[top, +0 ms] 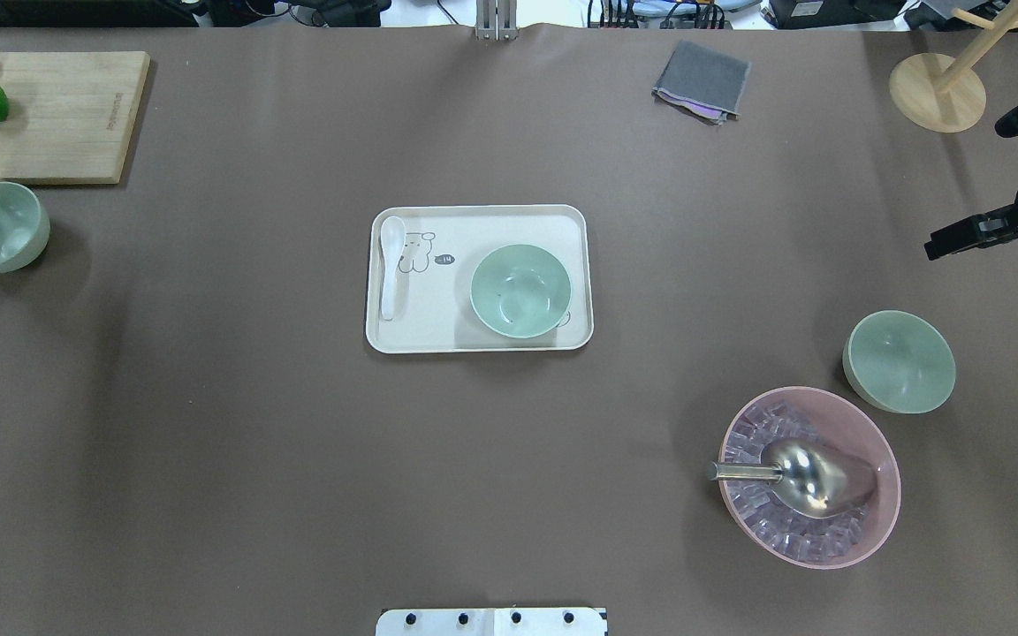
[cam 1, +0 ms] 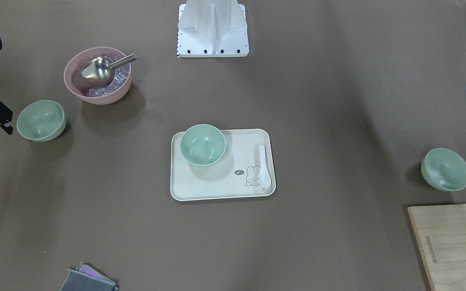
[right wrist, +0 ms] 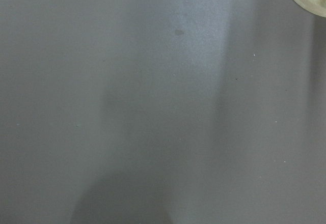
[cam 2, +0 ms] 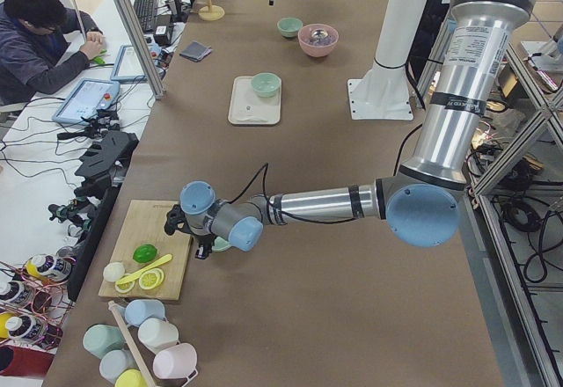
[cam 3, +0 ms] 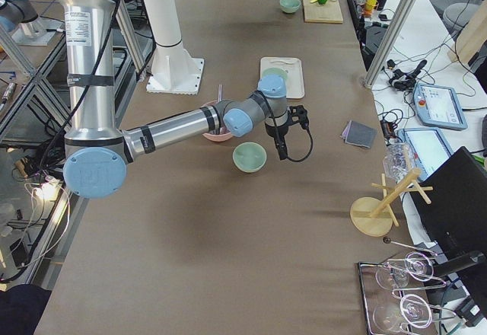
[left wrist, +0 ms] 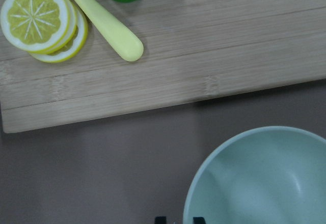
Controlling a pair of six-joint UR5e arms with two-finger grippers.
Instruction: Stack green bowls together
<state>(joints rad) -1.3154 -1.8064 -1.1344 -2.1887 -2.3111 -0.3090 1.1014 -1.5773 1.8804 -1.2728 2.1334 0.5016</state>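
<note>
Plainly no stacking is done yet: the three small round pale mint-green plastic bowls sit apart. Nearest in the left-end view, low in frame, the left gripper (left wrist: 179,220) hangs at the first green bowl (left wrist: 265,183), beside the pale wooden cutting board (left wrist: 204,56). The wrist view shows its fingertips (left wrist: 198,220) narrowly parted either side of the rim, not closed on it. I judge this the first pick: pinch the wall, lift, carry toward mid-frame. There the second green bowl (top: 520,290) stands at one end of the cream rectangular tray (top: 438,305), a white spoon (top: 391,265) well apart at the other. Farthest, at the top, the third green bowl (top: 900,360) sits near the pink bowl (top: 893,495) with its metal scoop (top: 814,477). The right gripper (top: 942,245) hovers near, its opening unclear. Brown desk (top: 208,397) lies open between; the board's edge is the one close obstacle.
</note>
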